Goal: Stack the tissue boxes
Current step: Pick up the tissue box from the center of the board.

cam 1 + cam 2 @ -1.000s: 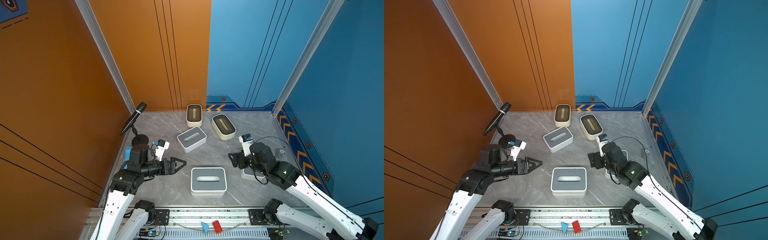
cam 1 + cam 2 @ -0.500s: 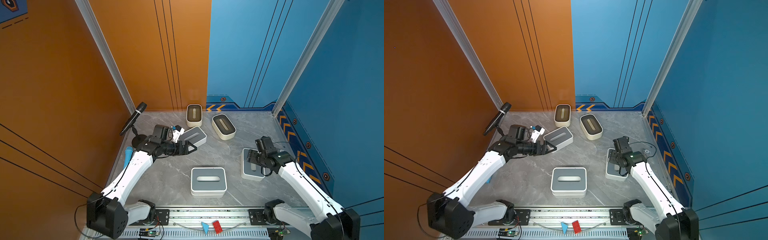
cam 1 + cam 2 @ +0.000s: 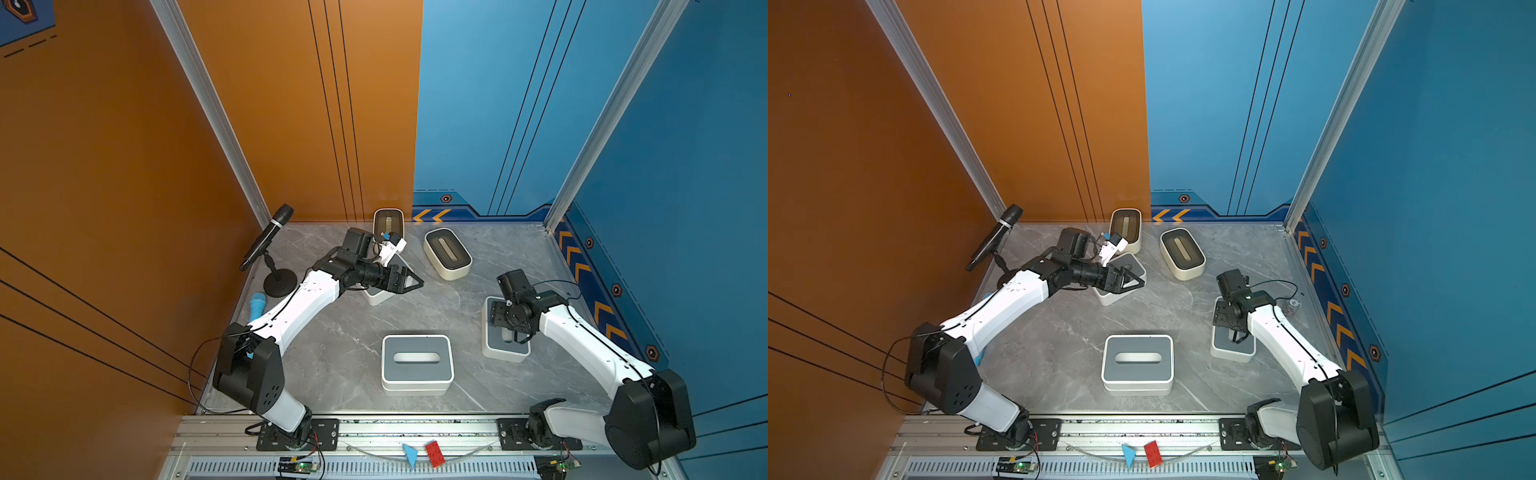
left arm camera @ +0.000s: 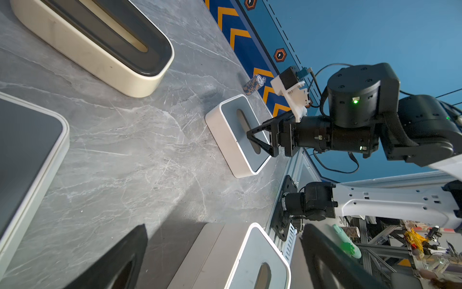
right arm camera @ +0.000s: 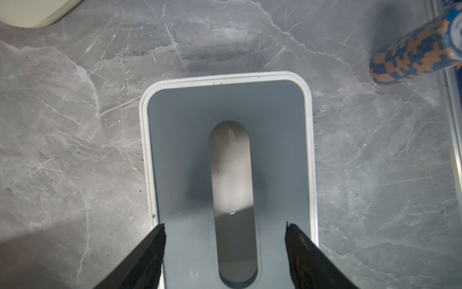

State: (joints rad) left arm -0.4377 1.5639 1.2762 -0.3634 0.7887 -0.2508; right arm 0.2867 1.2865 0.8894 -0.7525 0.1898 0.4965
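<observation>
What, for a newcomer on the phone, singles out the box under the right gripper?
Find the blue side wall with orange chevrons; the tissue box lies nearest it, beneath the right gripper. It is grey-lidded, and smaller than the front-centre grey-lidded box.

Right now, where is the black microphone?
In both top views the black microphone stands on its round base at the table's left edge, beside the orange wall, just behind the blue microphone.

Front box (image 3: 417, 363): front centre of the surface (image 3: 332, 332).
Right box (image 3: 505, 353): to its right, under right end effector (image 5: 225, 226).
Middle box (image 3: 376, 296): behind-left, under left end effector (image 3: 415, 284).
Rear box (image 3: 388, 222): at back wall.
Angled box (image 3: 446, 253): just right of rear box.
</observation>
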